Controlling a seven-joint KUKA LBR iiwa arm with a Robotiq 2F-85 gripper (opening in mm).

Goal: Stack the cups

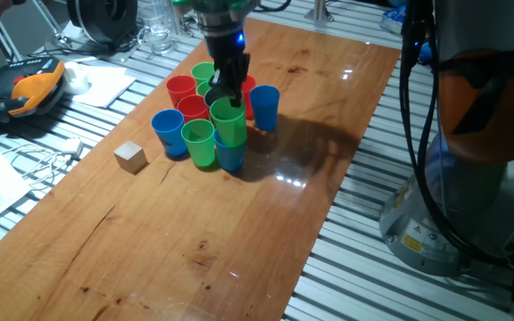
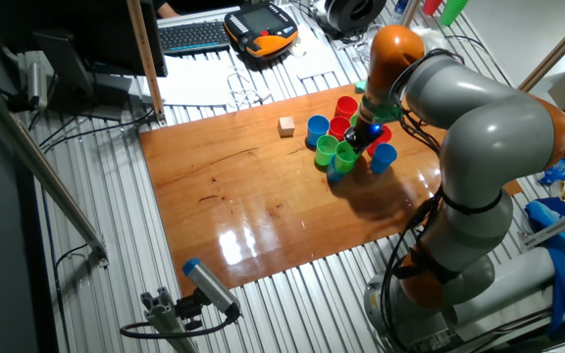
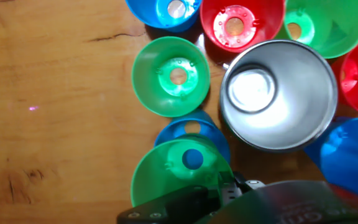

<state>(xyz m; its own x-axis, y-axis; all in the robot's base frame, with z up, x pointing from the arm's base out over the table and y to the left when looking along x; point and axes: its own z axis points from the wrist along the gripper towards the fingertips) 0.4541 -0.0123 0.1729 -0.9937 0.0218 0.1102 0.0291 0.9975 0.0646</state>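
Note:
My gripper (image 1: 225,96) is shut on the rim of a green cup (image 1: 229,123), holding it upright over a blue cup (image 1: 231,157) with its base at or just inside that cup's mouth. In the hand view the held green cup (image 3: 178,169) covers most of the blue cup (image 3: 191,129). The steel cup (image 3: 278,93) stands just right of them. Around it stand another green cup (image 3: 171,76), a blue cup (image 3: 166,11), a red cup (image 3: 241,25) and several more. In the other fixed view the gripper (image 2: 358,137) is above the cluster.
A small wooden cube (image 1: 130,157) lies left of the cups on the wooden table (image 1: 194,250). A handheld controller (image 1: 29,89), papers and cables lie beyond the table's left edge. The robot base (image 1: 471,134) stands to the right.

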